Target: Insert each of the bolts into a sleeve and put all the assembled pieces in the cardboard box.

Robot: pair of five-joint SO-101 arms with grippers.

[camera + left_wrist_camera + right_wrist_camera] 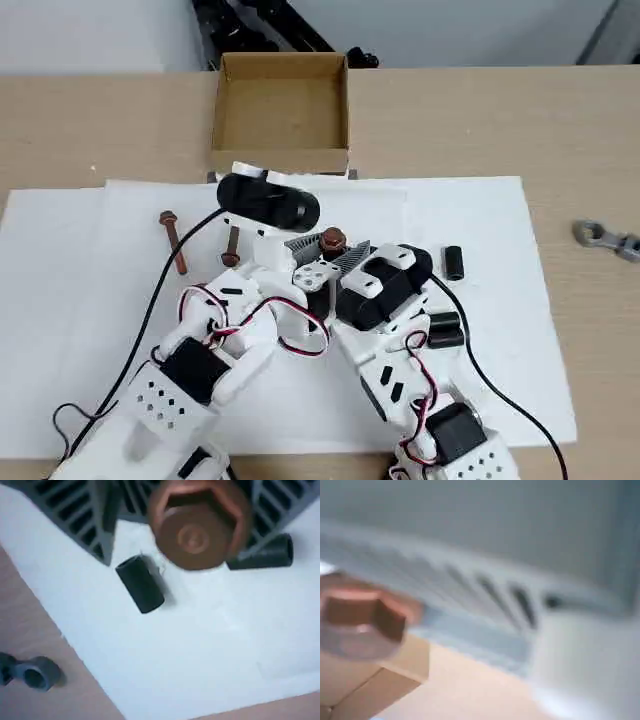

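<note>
Bolt [199, 527] is pinched tight in the left gripper [179, 547], I think, above the white paper [200, 655]. A black sleeve [140, 583] lies just past it. A tilted bolt could miss the sleeve's hole. Farthest back sits the cardboard box [280, 158].

An open cardboard box [280, 150] sits on the wooden table [100, 120] at the far edge of a white sheet [60, 300]. Mid-sheet, two white arms meet, and the left gripper [330, 252] holds a bolt [333, 239] head-up. Two more bolts [173, 240] [232, 245] lie to its left. A black sleeve [454, 262] lies to its right, with others [444, 322] beside the right arm [390, 300]. A metal tool [600, 237] rests off the sheet.
</note>
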